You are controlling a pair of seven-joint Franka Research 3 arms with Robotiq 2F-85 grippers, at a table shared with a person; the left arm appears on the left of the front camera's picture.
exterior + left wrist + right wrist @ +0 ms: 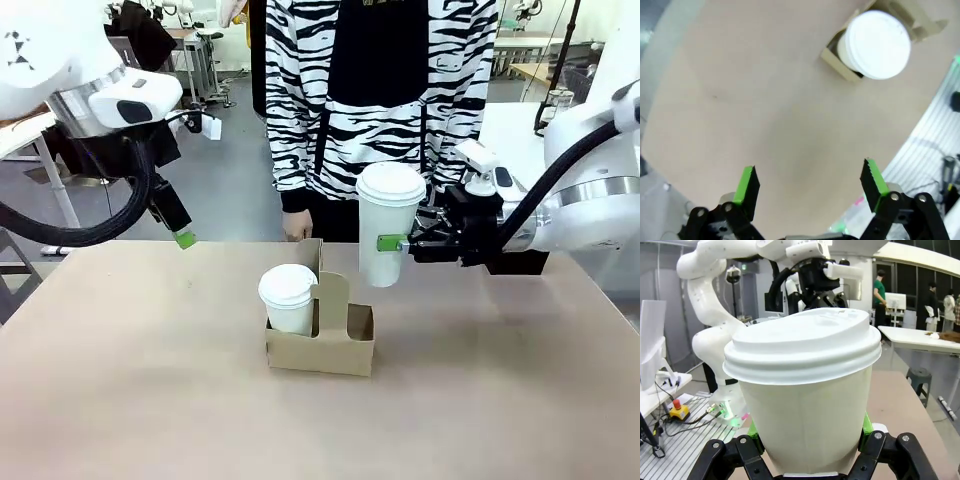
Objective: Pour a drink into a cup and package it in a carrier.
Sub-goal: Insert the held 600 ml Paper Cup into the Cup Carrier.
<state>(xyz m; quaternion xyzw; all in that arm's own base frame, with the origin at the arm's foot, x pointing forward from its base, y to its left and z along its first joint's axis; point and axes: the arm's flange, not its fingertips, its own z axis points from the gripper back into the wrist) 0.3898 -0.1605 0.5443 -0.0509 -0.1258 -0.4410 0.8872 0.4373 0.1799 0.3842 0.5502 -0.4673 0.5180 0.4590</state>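
Right fingers [390,243] clasp a tall, white, lidded cup [385,222], seemingly paper

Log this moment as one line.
right end effector: shut on tall cup, held above table | left end effector: open, empty | carrier: short lidded cup in one slot, other slot free

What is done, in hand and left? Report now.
Done: a short lidded cup sits in one slot of the carrier; the tall cup has its lid. In hand: the right arm's jaws hold the tall cup in the air by the carrier. Left: lower it into the empty slot. The left arm's jaws stand open, empty.
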